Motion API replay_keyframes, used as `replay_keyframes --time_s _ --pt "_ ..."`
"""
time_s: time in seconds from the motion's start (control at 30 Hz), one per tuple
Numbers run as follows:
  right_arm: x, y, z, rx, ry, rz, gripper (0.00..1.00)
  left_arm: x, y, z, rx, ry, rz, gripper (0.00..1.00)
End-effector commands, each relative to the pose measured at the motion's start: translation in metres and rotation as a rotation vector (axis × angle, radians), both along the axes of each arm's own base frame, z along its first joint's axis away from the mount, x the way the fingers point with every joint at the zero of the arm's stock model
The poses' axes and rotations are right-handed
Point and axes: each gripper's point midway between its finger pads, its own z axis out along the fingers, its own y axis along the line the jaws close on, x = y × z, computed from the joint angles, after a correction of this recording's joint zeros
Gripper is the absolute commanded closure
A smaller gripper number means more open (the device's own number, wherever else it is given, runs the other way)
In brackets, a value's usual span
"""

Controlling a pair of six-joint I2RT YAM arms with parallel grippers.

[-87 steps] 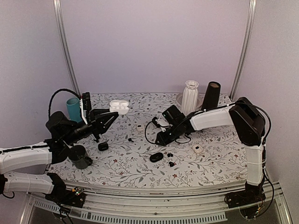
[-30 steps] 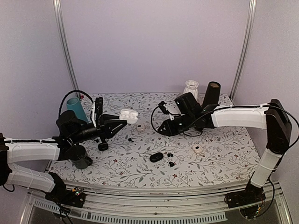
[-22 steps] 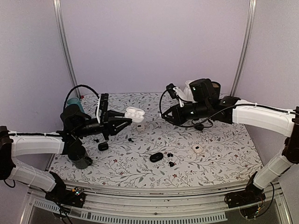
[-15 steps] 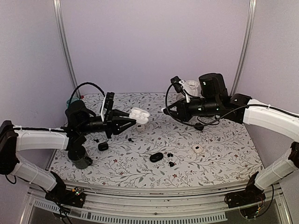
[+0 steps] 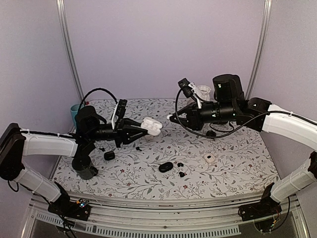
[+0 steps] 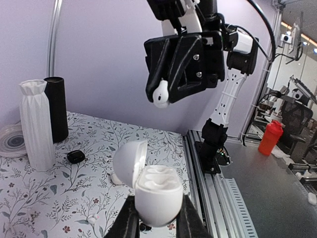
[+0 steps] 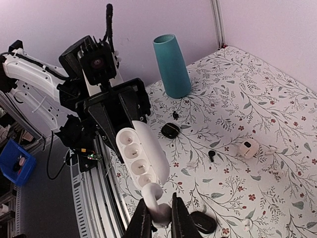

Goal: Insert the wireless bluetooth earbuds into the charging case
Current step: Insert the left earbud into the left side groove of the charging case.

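My left gripper [image 5: 141,129] is shut on an open white charging case [image 5: 152,126] and holds it in the air over the table's middle. The left wrist view shows the case [image 6: 153,191] between my fingers, lid [image 6: 130,166] swung open. My right gripper [image 5: 173,118] is shut on a white earbud [image 7: 159,206], whose tip is still short of the case's [image 7: 141,156] wells. The left wrist view shows the earbud [image 6: 160,94] above the case. Small black buds [image 5: 180,164] and a black case [image 5: 166,166] lie on the table.
A second black case [image 5: 109,155], a small white case [image 5: 209,158] and another black bud [image 5: 138,148] lie on the floral table. A teal cup [image 7: 171,65] stands back left, a dark cup [image 5: 86,171] front left. A white vase [image 6: 35,124] and black cylinder [image 6: 55,109] stand at the back right.
The right arm has risen and both have swung toward each other. The left brought the open case right and slightly down; the right carried the earbud up, still short of the case.
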Motion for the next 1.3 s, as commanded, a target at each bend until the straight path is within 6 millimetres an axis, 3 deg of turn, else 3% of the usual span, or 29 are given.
replay_keyframes --time_s 0.0,0.2,0.6,1.27 --pt "-0.017 0.006 0.033 0.067 -0.052 0.069 0.94 -0.004 -0.005 0.014 -0.028 -0.028 -0.037 1.00" --pt "-0.026 0.025 0.036 0.068 -0.058 0.122 0.94 -0.011 -0.010 0.017 -0.025 -0.029 -0.077 1.00" --pt "-0.034 0.056 0.021 0.005 -0.071 0.165 0.94 -0.028 -0.019 0.025 -0.026 -0.034 -0.158 1.00" --pt "-0.029 0.060 -0.006 -0.110 -0.076 0.123 0.93 -0.037 -0.021 0.035 -0.043 -0.051 -0.177 1.00"
